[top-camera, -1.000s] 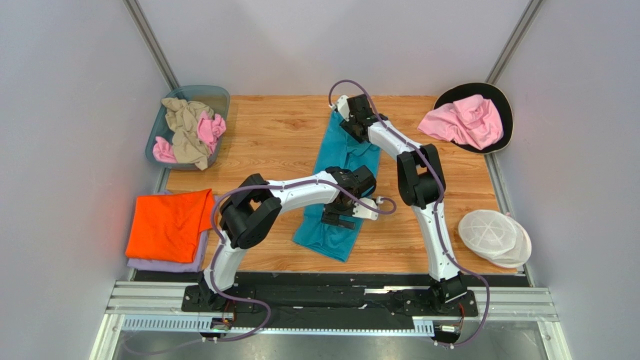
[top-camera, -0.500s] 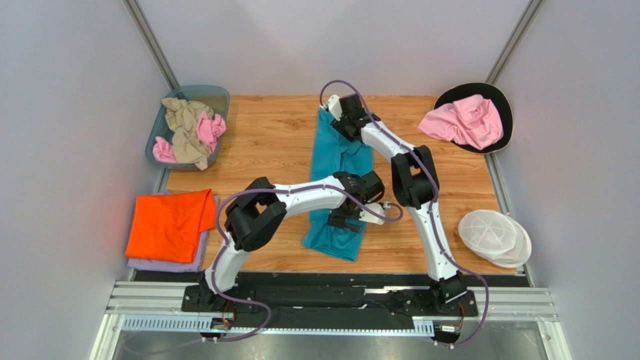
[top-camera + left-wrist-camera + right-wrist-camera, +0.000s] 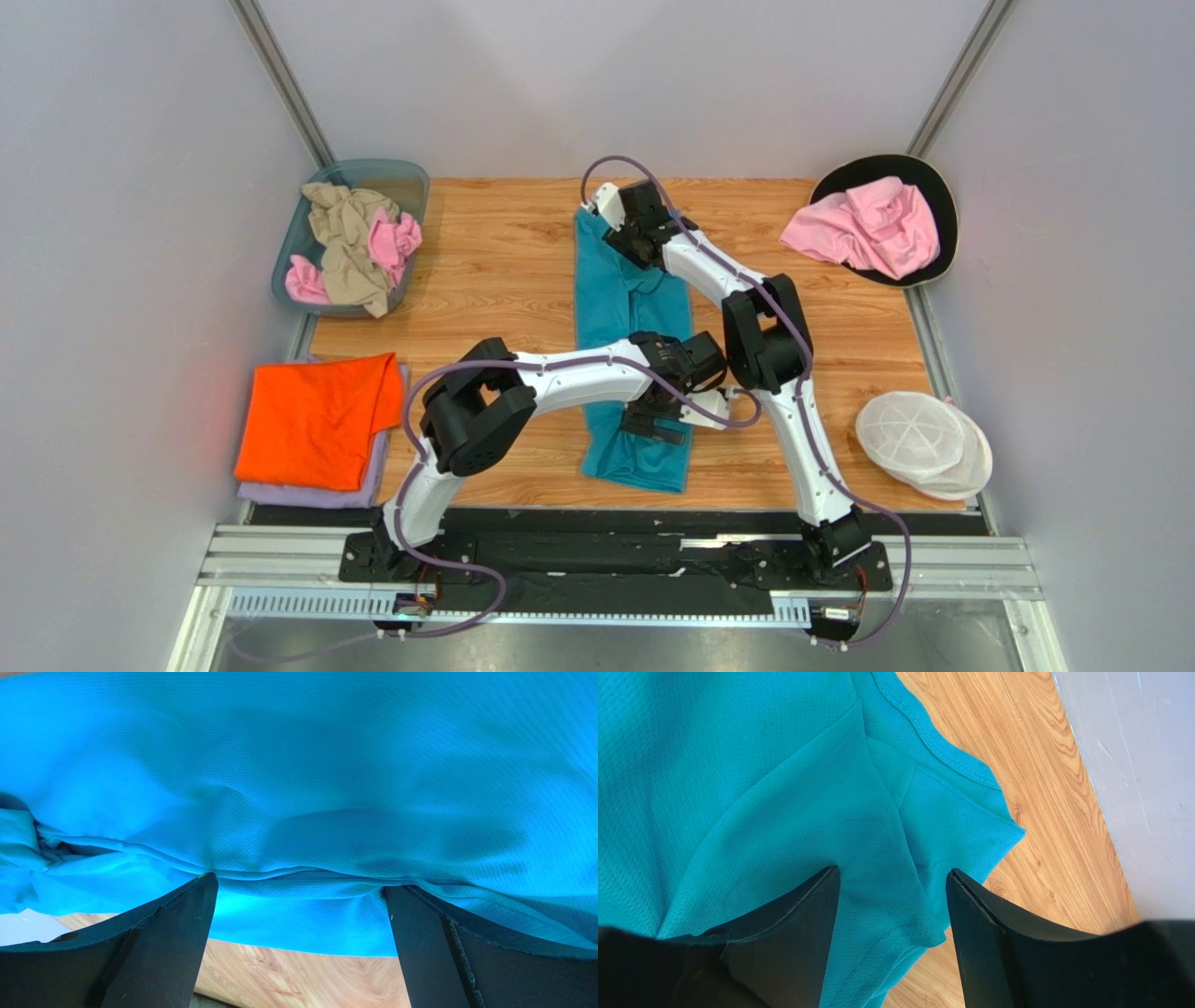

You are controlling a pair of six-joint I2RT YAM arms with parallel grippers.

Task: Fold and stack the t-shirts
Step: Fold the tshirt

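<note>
A teal t-shirt (image 3: pixel 629 301), folded into a long strip, lies on the wooden table (image 3: pixel 491 280), running from far to near. My left gripper (image 3: pixel 655 420) is over its near end. In the left wrist view its fingers (image 3: pixel 179 910) stand wide apart with the teal cloth (image 3: pixel 316 777) lying across the tips of the left gripper (image 3: pixel 298 885). My right gripper (image 3: pixel 617 224) is at the far end. In the right wrist view the right gripper (image 3: pixel 892 871) is open, fingertips down on the sleeve area of the shirt (image 3: pixel 738 777). A folded orange shirt (image 3: pixel 316 417) lies on a lilac one at the left.
A blue bin (image 3: pixel 397 175) at the far left holds beige and pink clothes. A pink shirt (image 3: pixel 867 224) lies in a black round bin at the far right. White caps sit at the near right. The wall (image 3: pixel 1130 777) is close to the right gripper.
The right gripper moved left with the shirt's far end and the left gripper moved right with its near end. The shirt turned from slanted to nearly straight.
</note>
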